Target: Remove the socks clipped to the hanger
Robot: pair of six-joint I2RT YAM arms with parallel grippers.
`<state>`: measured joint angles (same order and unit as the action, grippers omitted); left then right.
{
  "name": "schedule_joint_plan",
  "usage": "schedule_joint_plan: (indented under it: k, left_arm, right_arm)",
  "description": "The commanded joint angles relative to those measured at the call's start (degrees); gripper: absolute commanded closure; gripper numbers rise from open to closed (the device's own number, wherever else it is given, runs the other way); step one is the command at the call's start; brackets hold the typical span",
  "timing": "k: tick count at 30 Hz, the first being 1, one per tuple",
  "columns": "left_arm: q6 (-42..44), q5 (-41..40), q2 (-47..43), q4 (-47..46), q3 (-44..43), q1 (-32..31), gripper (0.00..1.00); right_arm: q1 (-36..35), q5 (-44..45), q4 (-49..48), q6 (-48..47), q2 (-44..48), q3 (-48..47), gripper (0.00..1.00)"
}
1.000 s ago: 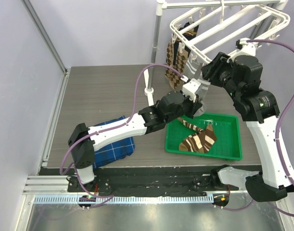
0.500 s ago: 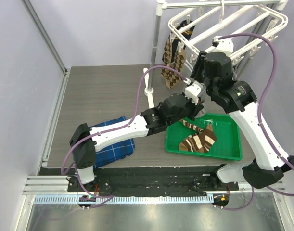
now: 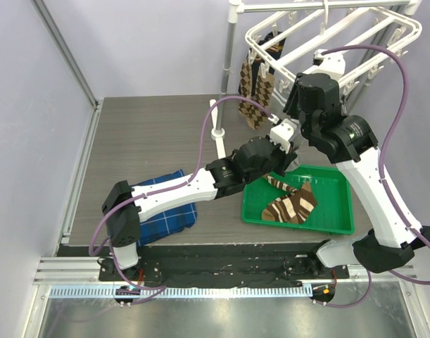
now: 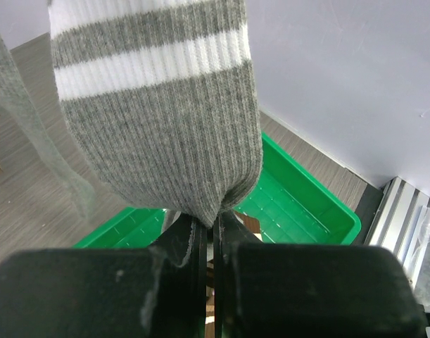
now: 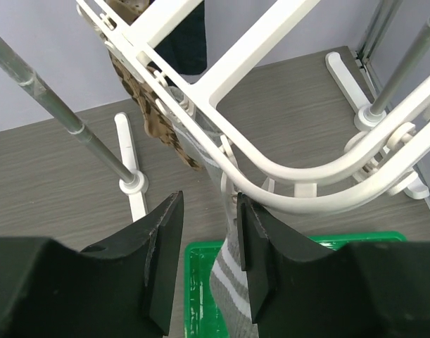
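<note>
Nearest of all, the folded blue plaid cloth (image 3: 165, 217) lies on the grey wood-grain table (image 3: 151, 134), partly under the left arm. Just right of it sits the shallow green plastic tray (image 3: 341, 229), and a brown sock with cream stripes (image 3: 293, 204) lies flat inside.

Over the tray's far-left corner, the left gripper (image 4: 207, 229) is pinched tight on the lower end of a grey ribbed sock with white bands (image 4: 158, 120) (the fabric bunches right where the fingers meet). That sock runs up to the large white plastic drying hanger (image 3: 327, 32), its top at a small clip (image 5: 227, 184) under the frame's curved near corner.

The right gripper (image 5: 209, 239) hovers there with its jaws apart, and the clip and the sock's top show between them, unpinched.

Further back, brown argyle diamond-patterned socks (image 3: 251, 84) and a dark navy sock (image 5: 183, 46) dangle from the frame's left end, beside the upright metal pole (image 3: 227, 63).
</note>
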<state>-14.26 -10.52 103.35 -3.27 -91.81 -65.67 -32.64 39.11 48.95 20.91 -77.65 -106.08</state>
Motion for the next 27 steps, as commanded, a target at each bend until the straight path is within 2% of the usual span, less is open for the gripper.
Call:
schedule_joint_plan:
  k: [1,8,16,27]
  left_arm:
    - [1.1,-1.1,-0.6,-3.4,-1.1,-0.5,1.0]
    - [1.3,-0.9,-0.8,-3.2,-1.4,-0.5,1.0]
    - [1.3,-1.1,-0.8,-3.1,-1.1,-0.4,1.0]
    - [1.3,-0.5,-1.3,-3.6,-1.4,-0.5,1.0]
  right_arm:
    - [-0.3,1.1,1.1,0.4,0.9,-3.6,0.56]
    - [-0.2,2.6,3.0,0.7,0.5,-4.0,0.51]
    - [-0.2,5.4,4.2,0.9,-0.2,-4.4,0.51]
    - [-0.3,6.8,0.4,0.4,-2.9,-3.8,0.46]
